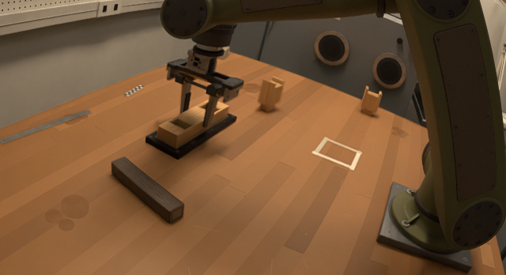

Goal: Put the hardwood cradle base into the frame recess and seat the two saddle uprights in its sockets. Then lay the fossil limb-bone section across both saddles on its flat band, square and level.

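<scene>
On the bench's far left, the hardwood cradle base sits in the black frame, with my gripper closed across its middle. Two square sockets show in its top. One saddle upright stands upright to the right of the frame. The second saddle upright stands farther right, near the bench's far edge. The dark fossil limb-bone section lies flat on the bench in front of the frame, apart from it.
My olive arm and its base plate fill the right side. A white tape rectangle marks the bench centre-right. A metal ruler lies at the far left edge. A grey panel with two round ports stands behind the bench.
</scene>
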Tool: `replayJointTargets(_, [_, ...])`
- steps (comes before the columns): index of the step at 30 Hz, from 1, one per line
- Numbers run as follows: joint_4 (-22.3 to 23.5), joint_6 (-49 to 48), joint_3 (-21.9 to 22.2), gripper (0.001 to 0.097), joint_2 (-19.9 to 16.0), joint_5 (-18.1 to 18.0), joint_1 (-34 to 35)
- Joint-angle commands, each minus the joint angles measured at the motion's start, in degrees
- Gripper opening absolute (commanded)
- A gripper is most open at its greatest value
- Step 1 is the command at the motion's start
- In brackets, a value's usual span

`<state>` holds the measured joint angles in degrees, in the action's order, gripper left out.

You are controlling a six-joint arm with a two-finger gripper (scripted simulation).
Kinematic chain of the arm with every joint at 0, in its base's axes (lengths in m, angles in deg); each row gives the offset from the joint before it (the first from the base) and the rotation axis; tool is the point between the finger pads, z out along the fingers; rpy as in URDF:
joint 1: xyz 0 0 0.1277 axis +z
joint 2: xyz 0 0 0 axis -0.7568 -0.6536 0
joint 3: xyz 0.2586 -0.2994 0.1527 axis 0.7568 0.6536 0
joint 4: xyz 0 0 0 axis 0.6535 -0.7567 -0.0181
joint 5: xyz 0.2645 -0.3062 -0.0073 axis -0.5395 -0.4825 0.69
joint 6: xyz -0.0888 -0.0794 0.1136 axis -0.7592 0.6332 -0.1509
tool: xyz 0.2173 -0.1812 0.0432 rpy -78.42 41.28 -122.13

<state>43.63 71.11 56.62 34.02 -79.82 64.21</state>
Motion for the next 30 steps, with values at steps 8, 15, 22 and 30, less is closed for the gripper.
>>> replayJointTargets(8, [0.0,0.0,0.0,0.0339,0.0,0.0,0.0])
replayJointTargets(15, [0.0,0.0,0.0,0.0479,0.0,0.0,0.0])
replayJointTargets(22, [0.0,0.0,0.0,0.0619,0.0,0.0,0.0])
replayJointTargets(30, [0.0,0.0,0.0,0.0759,0.0,0.0,0.0])
